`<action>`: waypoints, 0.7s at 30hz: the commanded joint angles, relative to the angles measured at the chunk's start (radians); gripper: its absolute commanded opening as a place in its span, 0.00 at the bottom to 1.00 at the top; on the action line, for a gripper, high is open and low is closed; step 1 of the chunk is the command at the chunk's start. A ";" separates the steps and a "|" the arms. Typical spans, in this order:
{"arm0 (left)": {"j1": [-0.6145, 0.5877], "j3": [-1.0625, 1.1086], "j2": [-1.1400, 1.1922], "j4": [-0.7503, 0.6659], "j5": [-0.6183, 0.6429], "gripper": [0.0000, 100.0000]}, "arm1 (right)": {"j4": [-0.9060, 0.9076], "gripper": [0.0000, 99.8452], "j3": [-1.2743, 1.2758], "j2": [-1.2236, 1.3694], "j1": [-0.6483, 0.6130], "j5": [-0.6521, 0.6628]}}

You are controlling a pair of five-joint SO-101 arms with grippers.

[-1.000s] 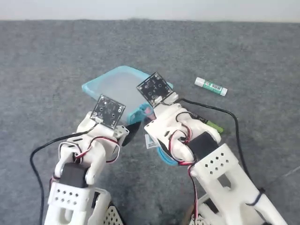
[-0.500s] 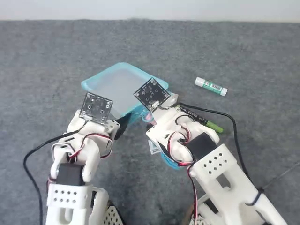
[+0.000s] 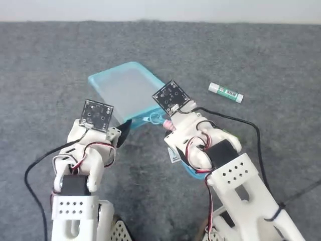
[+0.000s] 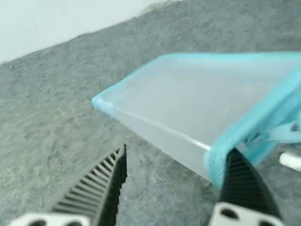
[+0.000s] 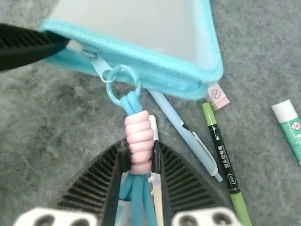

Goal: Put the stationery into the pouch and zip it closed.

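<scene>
Right gripper [image 5: 139, 157]: closed on the pink pull [image 5: 138, 136], which hung by a blue cord from the ring [image 5: 121, 82] on the pouch's zip slider.

Left gripper [image 4: 178, 157]: open and holding nothing. One finger stood at the pouch's near corner and appeared to touch the teal edging. The other finger was apart from it, over bare worktop [image 3: 50, 65].

Pouch [image 3: 128, 93]: tilted between and just beyond my two grippers, its near edge raised off the worktop. I could make out nothing inside it through the translucent face. The slider sat towards the end by my left gripper. I could not tell how much of the zip was open.

Stationery: all of it lay outside. A blue pen [image 5: 186, 134] and a green pen [image 5: 221, 155] lay side by side, their ends just beside the pouch's corner by a small eraser. A glue stick [image 3: 225, 93] lay well apart from them.

Assessment: the step in hand was working the zip, and I judged this to be opening it, since no item had been loaded. The task stood near its start.

The next move called for the left gripper to close on the pouch's corner and hold it down. The right would then draw the pull along the line of the zip, not upward, or the whole pouch would slide or lift.
</scene>
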 commanded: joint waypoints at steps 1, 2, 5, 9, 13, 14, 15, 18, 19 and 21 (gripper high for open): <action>-0.025 -0.007 0.014 -0.041 -0.023 0.30 | 0.015 0.01 -0.011 -0.053 0.025 0.017; -0.025 -0.007 0.014 -0.041 -0.023 0.30 | 0.015 0.01 -0.011 -0.053 0.025 0.017; -0.028 -0.005 0.014 -0.041 -0.025 0.30 | 0.027 0.01 -0.011 -0.053 0.027 0.018; -0.071 -0.004 0.014 -0.054 -0.025 0.30 | 0.030 0.01 -0.012 -0.061 0.074 0.020; -0.069 -0.004 0.014 -0.055 -0.025 0.30 | 0.064 0.01 -0.009 -0.088 0.120 0.043; -0.069 -0.004 0.014 -0.055 -0.023 0.30 | 0.071 0.01 -0.009 -0.096 0.124 0.043; -0.068 -0.004 0.014 -0.055 -0.023 0.30 | 0.076 0.01 -0.008 -0.102 0.122 0.043; -0.066 -0.004 0.014 -0.052 -0.021 0.30 | 0.074 0.01 -0.005 -0.117 0.116 0.043; -0.060 -0.002 0.014 -0.051 -0.021 0.30 | 0.074 0.01 -0.005 -0.122 0.108 0.043; -0.032 -0.002 0.014 -0.049 -0.020 0.30 | 0.076 0.01 -0.006 -0.131 0.082 0.035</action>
